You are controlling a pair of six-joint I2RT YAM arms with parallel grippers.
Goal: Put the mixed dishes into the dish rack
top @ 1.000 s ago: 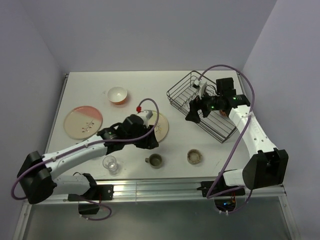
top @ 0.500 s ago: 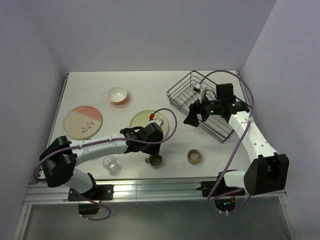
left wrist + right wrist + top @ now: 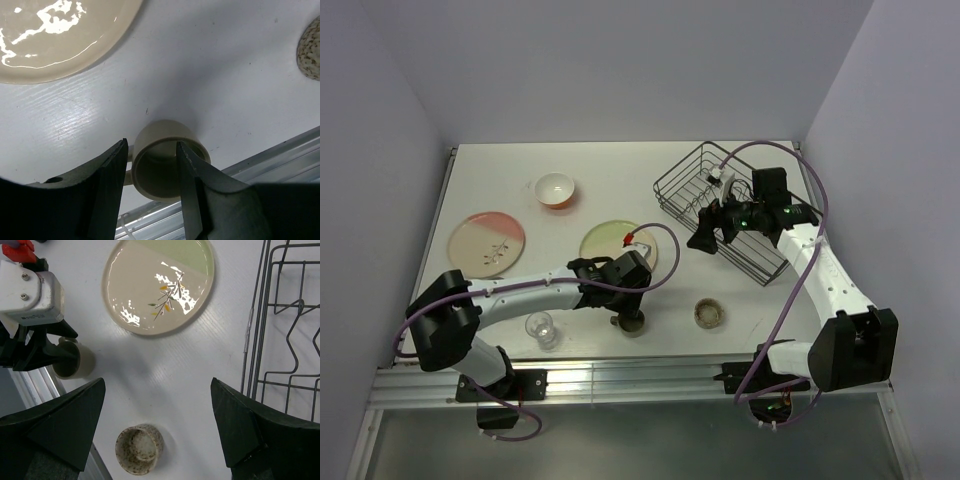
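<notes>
Left gripper (image 3: 150, 147) stands over the grey-green cup (image 3: 167, 132) with its jaws part-way apart. One finger is outside the wall on the handle side, with a thin strip of table showing between them. The other finger crosses in front of the cup's mouth, so no clamping grip is seen. The cup sits upright on the table (image 3: 620, 170) close to the near edge, just in front of the cream-green plate (image 3: 160, 285), which lies flat and apart from it. The small speckled bowl (image 3: 139, 449) stands to the right of the cup, well apart, also near the front edge. The clear glass (image 3: 541, 326) stands to the cup's left beside the left arm. The pink-cream plate (image 3: 487, 244) lies flat at the left side, and the orange bowl (image 3: 554, 188) sits beyond it toward the back. Right gripper (image 3: 157, 390) is spread wide with nothing between its fingers, held above bare table just beside the left edge of the dish rack (image 3: 757, 255). The rack occupies the right rear of the table, set at an angle.
</notes>
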